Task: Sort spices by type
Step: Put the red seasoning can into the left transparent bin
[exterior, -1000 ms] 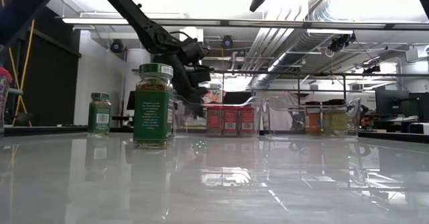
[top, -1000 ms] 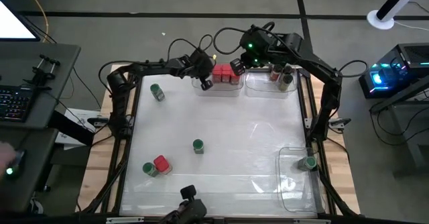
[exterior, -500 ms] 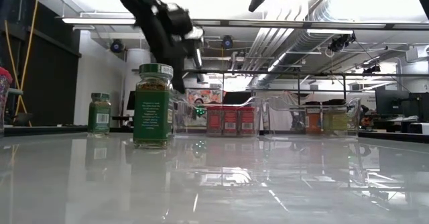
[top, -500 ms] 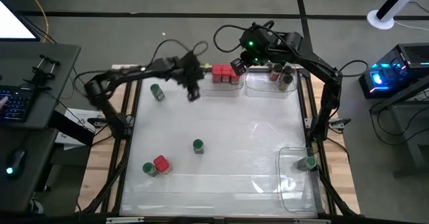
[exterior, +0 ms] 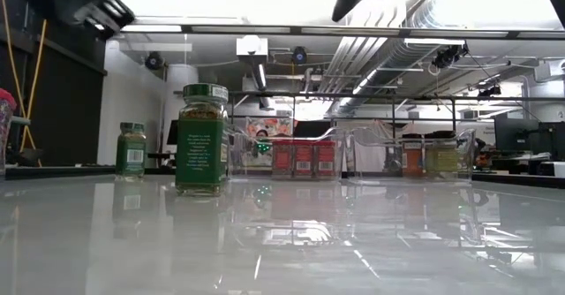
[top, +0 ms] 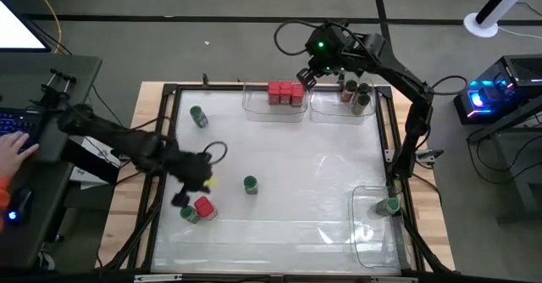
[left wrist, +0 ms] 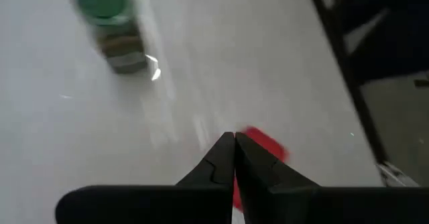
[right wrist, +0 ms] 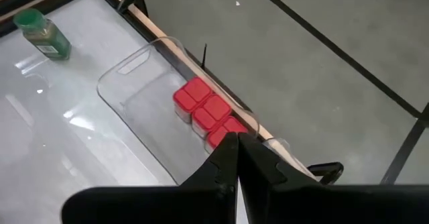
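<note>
Left gripper [top: 182, 200], jaws closed and empty, hangs at 9 o'clock of the red-capped jar [top: 203, 206]; right gripper [top: 302, 77], jaws closed, empty, hangs at 3 o'clock of three red-capped jars [top: 285, 93] in the clear bin [top: 254, 110].

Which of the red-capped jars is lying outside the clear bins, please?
The lone red-capped jar near the table's front left, beside a green-capped jar; the other three red-capped jars sit together in a back bin.

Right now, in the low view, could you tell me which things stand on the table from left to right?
Small green-capped jar → large green-capped jar → three red-capped jars in a clear bin → two more jars in the next bin.
</note>
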`<state>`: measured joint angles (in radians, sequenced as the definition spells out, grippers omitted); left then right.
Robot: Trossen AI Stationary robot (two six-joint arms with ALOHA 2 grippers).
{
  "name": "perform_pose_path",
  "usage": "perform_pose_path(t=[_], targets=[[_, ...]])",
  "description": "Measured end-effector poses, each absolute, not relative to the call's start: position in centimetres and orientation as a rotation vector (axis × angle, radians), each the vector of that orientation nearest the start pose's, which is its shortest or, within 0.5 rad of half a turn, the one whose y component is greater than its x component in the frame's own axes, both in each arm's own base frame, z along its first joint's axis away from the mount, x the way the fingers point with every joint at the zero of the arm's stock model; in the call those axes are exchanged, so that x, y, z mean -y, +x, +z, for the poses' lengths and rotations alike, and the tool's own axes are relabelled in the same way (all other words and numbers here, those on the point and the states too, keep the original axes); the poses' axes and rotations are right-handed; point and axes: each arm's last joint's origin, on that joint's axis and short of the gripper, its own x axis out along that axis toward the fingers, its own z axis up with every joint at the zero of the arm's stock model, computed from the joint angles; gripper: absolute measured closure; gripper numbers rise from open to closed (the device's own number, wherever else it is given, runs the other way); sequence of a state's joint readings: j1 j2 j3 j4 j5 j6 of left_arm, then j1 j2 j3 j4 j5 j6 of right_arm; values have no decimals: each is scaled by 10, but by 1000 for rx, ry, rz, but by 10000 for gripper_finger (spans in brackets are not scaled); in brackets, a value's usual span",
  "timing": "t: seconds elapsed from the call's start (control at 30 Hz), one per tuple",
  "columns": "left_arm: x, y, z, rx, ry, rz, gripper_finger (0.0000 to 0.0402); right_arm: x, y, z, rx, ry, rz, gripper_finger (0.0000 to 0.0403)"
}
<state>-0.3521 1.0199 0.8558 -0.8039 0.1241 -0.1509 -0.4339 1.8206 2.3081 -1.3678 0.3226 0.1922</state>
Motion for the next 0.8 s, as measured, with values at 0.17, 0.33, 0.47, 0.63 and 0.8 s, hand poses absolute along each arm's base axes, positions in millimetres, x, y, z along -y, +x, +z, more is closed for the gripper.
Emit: perform_pose_path(t=[0.17,0.33,0.47,0.63,0.8], targets=[[88,173,268,-1053,-12,-409,401,155,297,454,-831,223,-786,402],[98,186,249,-1137,60,-433,401,158,296,454,-819,227,-795,402],[104,194,237,-1199,53,-476,401,158,296,454,-819,240,-768,402],[108,199,228,-1254,40,-500,401,157,297,454,-818,242,-763,402],[113,199,221,-1299,42,-494,401,157,296,454,-827,243,-763,402]])
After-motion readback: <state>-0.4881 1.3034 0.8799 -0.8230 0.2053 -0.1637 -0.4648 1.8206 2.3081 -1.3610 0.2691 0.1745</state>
